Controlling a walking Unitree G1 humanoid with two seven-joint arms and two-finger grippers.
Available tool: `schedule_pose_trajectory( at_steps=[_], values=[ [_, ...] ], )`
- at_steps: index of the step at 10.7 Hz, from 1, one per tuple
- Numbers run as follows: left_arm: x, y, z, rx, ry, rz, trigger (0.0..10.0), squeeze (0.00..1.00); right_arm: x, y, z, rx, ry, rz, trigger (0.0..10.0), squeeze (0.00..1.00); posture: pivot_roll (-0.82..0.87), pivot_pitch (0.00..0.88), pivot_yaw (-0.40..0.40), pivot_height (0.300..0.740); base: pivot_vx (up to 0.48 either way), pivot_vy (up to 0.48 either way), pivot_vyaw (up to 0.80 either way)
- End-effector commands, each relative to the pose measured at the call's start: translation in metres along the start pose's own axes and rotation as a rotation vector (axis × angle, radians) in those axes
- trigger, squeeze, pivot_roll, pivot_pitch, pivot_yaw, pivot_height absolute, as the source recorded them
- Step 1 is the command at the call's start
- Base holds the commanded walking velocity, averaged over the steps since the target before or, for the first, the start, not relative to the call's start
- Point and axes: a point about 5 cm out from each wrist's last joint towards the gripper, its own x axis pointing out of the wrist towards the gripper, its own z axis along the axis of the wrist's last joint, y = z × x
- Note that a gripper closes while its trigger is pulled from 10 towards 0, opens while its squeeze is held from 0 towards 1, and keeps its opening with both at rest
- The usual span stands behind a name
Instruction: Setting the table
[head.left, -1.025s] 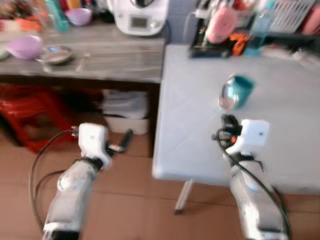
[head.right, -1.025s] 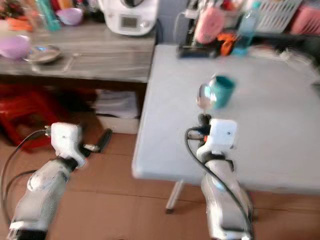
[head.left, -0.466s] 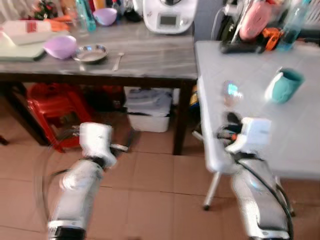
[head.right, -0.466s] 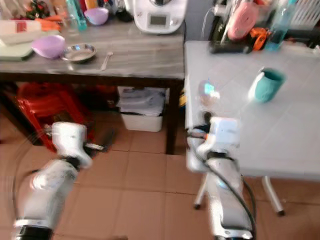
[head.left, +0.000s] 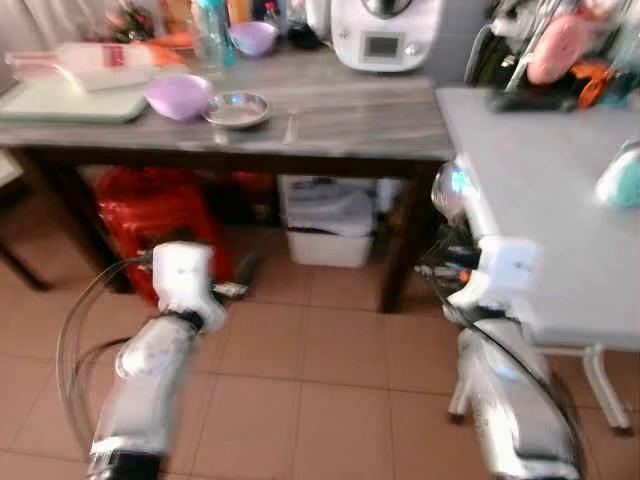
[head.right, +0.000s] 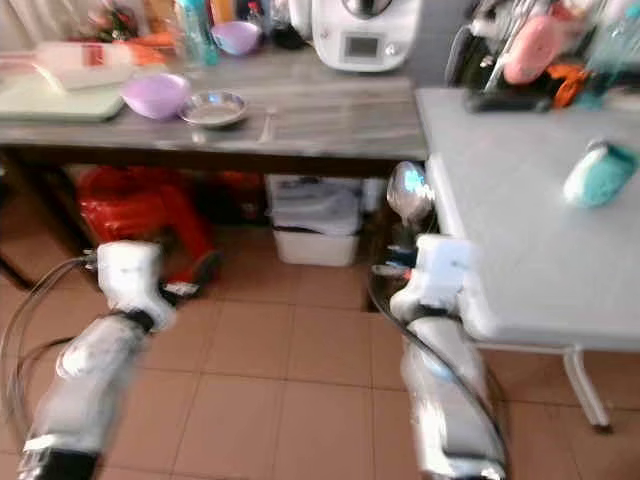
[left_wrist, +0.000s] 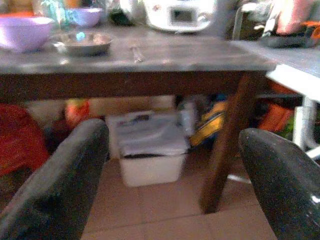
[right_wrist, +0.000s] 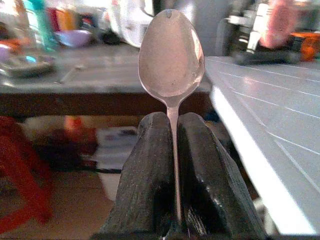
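One spoon stands upright, pinched in the right hand; left hand spread, holding nothing.

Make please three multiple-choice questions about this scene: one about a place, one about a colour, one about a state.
1. Where does the steel dish stand?
A. on the wooden counter
B. on the white table
C. on the floor

2. What colour is the bowl beside that dish?
A. green
B. purple
C. black

3. How is the right claw?
A. open, holding nothing
B. shut on a cup
C. shut on the spoon

Answers: 1 A, the dish sits on the counter top next to the bowl; 2 B, the bowl shows light purple; 3 C, the right wrist view shows both fingers pressed on the spoon's handle, bowl end up.
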Motion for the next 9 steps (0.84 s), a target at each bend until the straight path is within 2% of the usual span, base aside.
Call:
schedule_pose_trajectory(
  at_steps=[1,2,4,6,9],
  values=[
    [-0.0043,0.0164,0.0037,0.054,-0.013,0.087,10.0,0.00,0.0011,0.0020,0.0059,0.006,-0.031,0.000,10.0,0.00,0.09,0.050,-0.014,0.740,0.000,0.472,0.00],
    [-0.0080,0.0220,0.0026,0.052,-0.019,0.137,10.0,0.00,0.0010,0.0024,0.0062,0.004,-0.035,0.003,10.0,0.00,0.09,0.050,-0.014,0.740,0.000,0.472,0.00],
    [-0.0095,0.0197,-0.0003,0.051,-0.017,0.147,10.0,0.00,0.0015,0.0027,0.0058,-0.005,-0.035,0.009,10.0,0.00,0.09,0.053,-0.021,0.740,0.000,0.456,0.00],
    [-0.0087,0.0177,0.0013,0.083,-0.043,0.160,10.0,0.00,0.0016,0.0017,0.0070,-0.010,-0.040,0.010,10.0,0.00,0.09,0.054,-0.022,0.740,0.000,0.000,0.00],
    [-0.0088,0.0175,0.0009,0.043,-0.036,0.144,10.0,0.00,0.0015,0.0019,0.0062,-0.018,-0.039,0.005,10.0,0.00,0.08,0.056,-0.019,0.740,0.000,0.000,0.00]
  ],
)
